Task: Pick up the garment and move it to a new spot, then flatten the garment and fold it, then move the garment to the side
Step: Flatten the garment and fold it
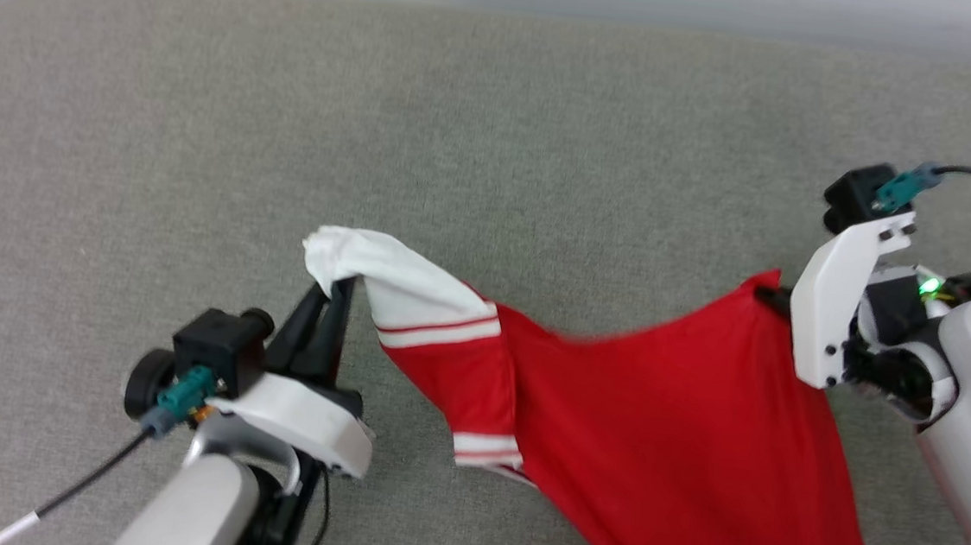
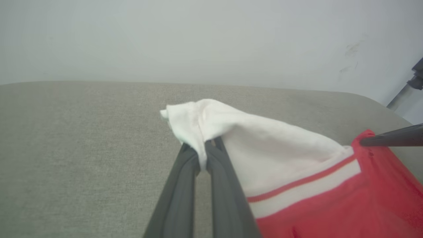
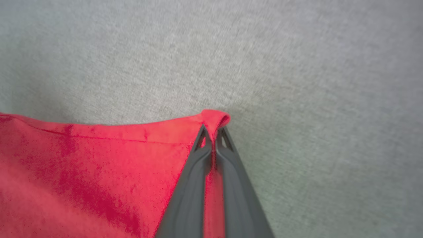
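Observation:
The garment, a red jersey with a white sleeve end and red-white striped trim, hangs stretched between both grippers above the grey surface. My left gripper is shut on the white end of the sleeve; in the left wrist view the dark fingers pinch the white cloth. My right gripper is shut on a red corner of the garment; in the head view that corner meets the white wrist housing at the right. The printed front is hidden.
A grey fabric-covered surface spreads under everything, its far edge meeting a pale wall. A dark stand shows at the right of the left wrist view. The right gripper's dark finger crosses that view's right edge.

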Controlling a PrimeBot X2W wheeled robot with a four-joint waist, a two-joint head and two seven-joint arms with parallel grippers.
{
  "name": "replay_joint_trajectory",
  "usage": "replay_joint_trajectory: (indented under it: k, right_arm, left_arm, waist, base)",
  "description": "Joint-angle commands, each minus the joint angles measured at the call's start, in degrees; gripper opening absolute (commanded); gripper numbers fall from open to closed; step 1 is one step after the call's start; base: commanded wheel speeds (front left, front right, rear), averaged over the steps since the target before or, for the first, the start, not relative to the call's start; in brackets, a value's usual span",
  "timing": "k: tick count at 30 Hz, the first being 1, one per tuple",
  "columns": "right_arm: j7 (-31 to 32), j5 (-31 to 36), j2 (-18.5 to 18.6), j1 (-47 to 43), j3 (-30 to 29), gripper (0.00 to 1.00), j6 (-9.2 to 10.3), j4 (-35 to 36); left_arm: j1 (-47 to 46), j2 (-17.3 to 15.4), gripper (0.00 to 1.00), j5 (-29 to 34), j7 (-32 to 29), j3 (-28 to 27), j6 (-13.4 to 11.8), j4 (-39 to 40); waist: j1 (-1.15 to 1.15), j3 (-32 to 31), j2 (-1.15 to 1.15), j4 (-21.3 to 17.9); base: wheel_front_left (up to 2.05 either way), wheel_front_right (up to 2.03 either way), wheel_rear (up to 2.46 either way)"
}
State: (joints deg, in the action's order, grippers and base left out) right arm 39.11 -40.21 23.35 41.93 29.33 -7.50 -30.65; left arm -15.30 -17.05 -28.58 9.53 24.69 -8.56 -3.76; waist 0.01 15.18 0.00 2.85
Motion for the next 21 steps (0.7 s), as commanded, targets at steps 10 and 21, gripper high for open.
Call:
replay_joint_trajectory:
  k: [10,21]
  right_arm:
    - [-9.01,5.93,0.13,5.63,-5.44,0.00,0.02,-0.85]
    - [-13.62,13.84,-1.63,19.23,-13.24,0.00,0.02,-3.45]
  left_arm:
    - [-12.84,-3.33,0.00,-0.36,-4.16,-1.78,3.65,-1.37]
    - [-37.15,-2.08,0.00,-1.47,-8.22,-2.89,8.86,-15.06]
  waist:
    - [-0.01,-9.87,0.00,-3.87]
    - [-0.01,-6.05,0.00,-6.33]
  base:
    - [0.00,0.00,0.00]
    - [0.00,0.00,0.00]
